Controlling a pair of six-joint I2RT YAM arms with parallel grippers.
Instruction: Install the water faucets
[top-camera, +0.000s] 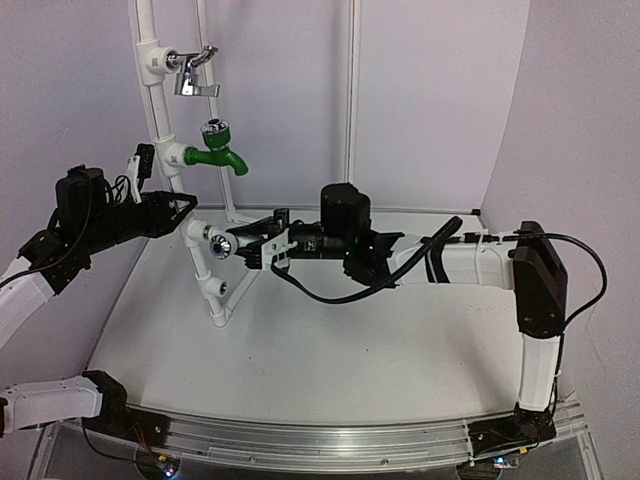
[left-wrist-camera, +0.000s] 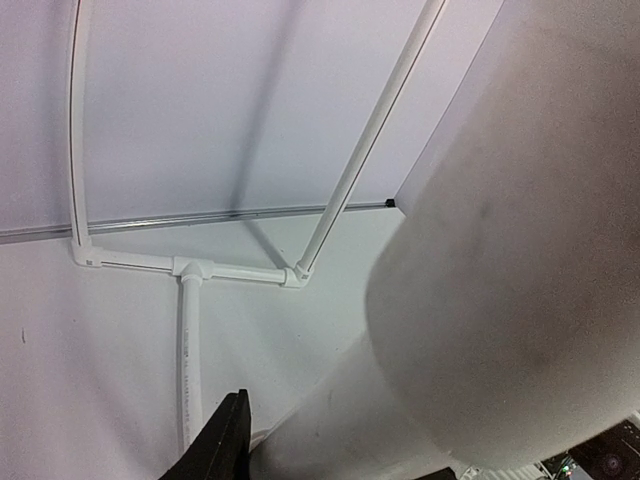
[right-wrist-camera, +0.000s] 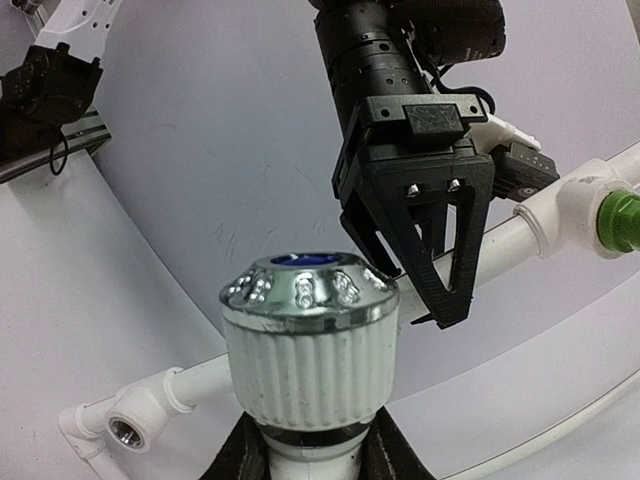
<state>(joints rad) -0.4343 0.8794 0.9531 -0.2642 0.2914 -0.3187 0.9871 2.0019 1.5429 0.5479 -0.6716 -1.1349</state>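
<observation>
Right arm: stretched level to its left, right gripper (top-camera: 245, 248) clamped on white faucet (top-camera: 218, 243). Left arm: forearm slanting up, left gripper (top-camera: 185, 213) clasping pipe (top-camera: 205, 275) just beyond right gripper.

Left arm (top-camera: 110, 222) and right arm (top-camera: 470, 265) showing white links, black joints, black cables (top-camera: 325, 296) trailing, silver screws (right-wrist-camera: 432, 186) dotting black triangular fingers (right-wrist-camera: 455, 250)

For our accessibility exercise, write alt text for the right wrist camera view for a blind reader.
A white ribbed plastic faucet with a shiny chrome knob fills the foreground, gripped by the right gripper. Behind it, the black left gripper clamps a white plastic pipe carrying a green fitting.
</observation>
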